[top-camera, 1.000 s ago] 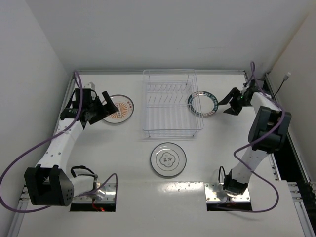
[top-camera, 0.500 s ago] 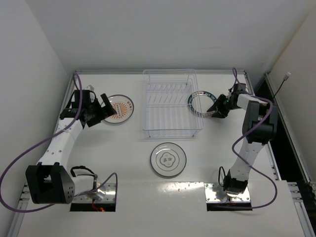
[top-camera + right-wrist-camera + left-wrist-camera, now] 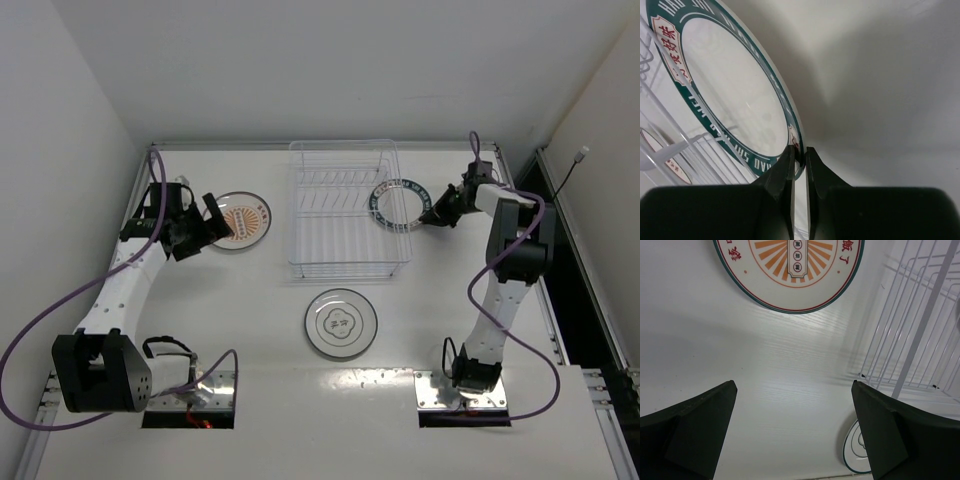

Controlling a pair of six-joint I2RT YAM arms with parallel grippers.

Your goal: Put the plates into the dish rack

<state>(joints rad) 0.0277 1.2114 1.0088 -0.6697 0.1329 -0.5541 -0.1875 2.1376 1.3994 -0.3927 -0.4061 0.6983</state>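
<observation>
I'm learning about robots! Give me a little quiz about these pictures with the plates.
1. True or false: the right gripper is shut on the edge of the green-rimmed plate.
2. Fill in: the left gripper, near the orange sunburst plate, is ___.
3. Which plate lies nearest the arms' bases? A: orange sunburst plate. B: grey-ringed plate. C: green-rimmed plate.
Key: 1 true; 2 open; 3 B.

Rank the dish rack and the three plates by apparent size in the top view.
1. dish rack
2. grey-ring plate
3. orange sunburst plate and dark-rimmed plate: about alike. One is partly hidden and the other tilted, so they stay unranked.
</observation>
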